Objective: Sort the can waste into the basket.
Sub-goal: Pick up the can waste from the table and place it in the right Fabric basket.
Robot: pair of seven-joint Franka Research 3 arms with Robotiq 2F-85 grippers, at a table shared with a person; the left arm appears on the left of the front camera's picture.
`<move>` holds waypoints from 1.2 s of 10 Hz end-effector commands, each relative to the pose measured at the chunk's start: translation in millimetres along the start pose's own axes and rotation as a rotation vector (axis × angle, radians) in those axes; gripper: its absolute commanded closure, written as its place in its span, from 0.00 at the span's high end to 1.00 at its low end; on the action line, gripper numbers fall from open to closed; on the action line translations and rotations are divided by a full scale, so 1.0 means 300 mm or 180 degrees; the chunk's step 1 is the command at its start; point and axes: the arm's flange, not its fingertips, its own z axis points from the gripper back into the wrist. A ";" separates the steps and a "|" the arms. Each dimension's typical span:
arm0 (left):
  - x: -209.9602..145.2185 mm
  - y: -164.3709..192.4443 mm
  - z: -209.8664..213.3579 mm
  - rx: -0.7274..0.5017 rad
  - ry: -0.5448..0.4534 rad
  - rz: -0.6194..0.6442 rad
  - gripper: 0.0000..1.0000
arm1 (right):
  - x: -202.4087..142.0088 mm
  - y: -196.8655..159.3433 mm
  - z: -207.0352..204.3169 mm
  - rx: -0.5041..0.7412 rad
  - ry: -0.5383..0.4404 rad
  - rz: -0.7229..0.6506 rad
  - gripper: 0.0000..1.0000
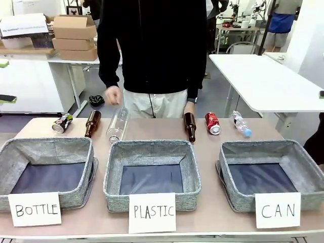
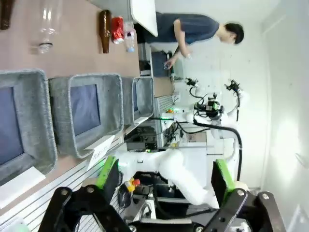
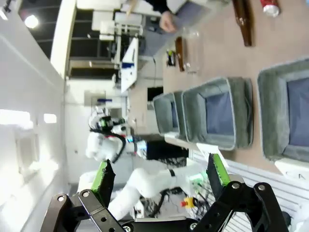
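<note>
The red can point(image 1: 212, 123) lies on its side at the far right of the table, between a brown bottle and a clear bottle. The crushed dark can point(image 1: 62, 123) lies at the far left. The grey basket point(image 1: 258, 146) behind the "CAN" sign point(image 1: 277, 209) stands front right with nothing in it. My left gripper point(image 2: 164, 176) is open off the table's near edge; its view shows the red can point(image 2: 117, 30) and the basket point(image 2: 147, 96) far off. My right gripper point(image 3: 159, 174) is open too, with the basket point(image 3: 270, 121) nearest and the red can point(image 3: 270, 6) beyond.
Bins signed "BOTTLE" point(image 1: 48, 152) and "PLASTIC" point(image 1: 152, 149) stand left and centre. Brown bottles point(image 1: 92, 123) point(image 1: 190, 126) and clear plastic bottles point(image 1: 117, 125) point(image 1: 241, 124) lie along the far side. A person stands at the far edge, one hand point(image 1: 112, 95) above the bottles.
</note>
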 end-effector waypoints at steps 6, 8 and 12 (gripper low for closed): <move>-0.038 -0.058 0.007 0.0010 0.0067 -0.0323 1.00 | -0.019 0.002 -0.039 -0.0084 0.0285 0.0199 1.00; -0.038 -0.058 0.007 0.0010 0.0067 -0.0323 1.00 | -0.019 0.002 -0.039 -0.0084 0.0285 0.0199 1.00; -0.038 -0.058 0.007 0.0010 0.0067 -0.0323 1.00 | 0.249 0.085 -0.509 -0.2844 0.0186 0.0940 1.00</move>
